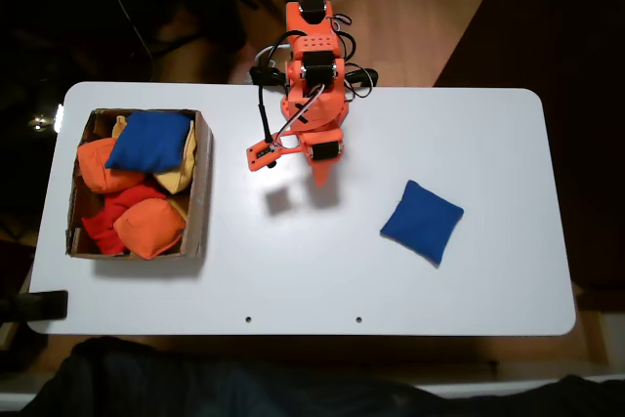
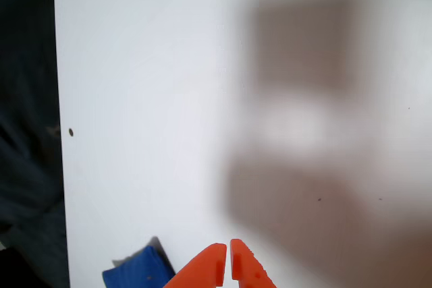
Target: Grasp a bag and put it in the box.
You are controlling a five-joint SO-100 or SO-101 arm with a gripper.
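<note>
Wrist view: orange two-finger gripper at 6 o'clock, fingertips nearly touching, holding nothing. Royal-blue square fabric beanbag lies flat on white table, approx. 4 o'clock of arm. Brown cardboard box w/ other beanbags at 9 o'clock.

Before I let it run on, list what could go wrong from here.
The orange gripper looks shut with nothing in it; it must open before it reaches the flat royal-blue fabric beanbag lying loose on the white table. The shallow brown cardboard box is already crowded with beanbags, so another may perch on top and slide off.
</note>
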